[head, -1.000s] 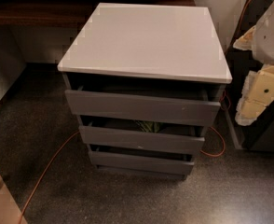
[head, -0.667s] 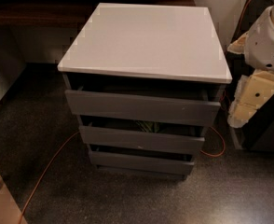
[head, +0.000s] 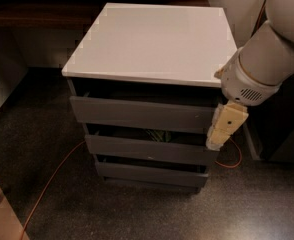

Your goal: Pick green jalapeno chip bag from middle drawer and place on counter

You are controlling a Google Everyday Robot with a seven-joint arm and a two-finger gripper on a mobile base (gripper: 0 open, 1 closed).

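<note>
End effector (head: 215, 142) moved in beside middle drawer (head: 152, 150) containing green jalapeno chip bag (head: 158, 134), aperture unclear

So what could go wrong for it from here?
The claw hangs close by the right end of the middle drawer and may knock it. That drawer shows only a narrow gap, with just a sliver of the bag visible, so reaching in could snag or crush it. The orange cable might tangle the robot's base.
</note>
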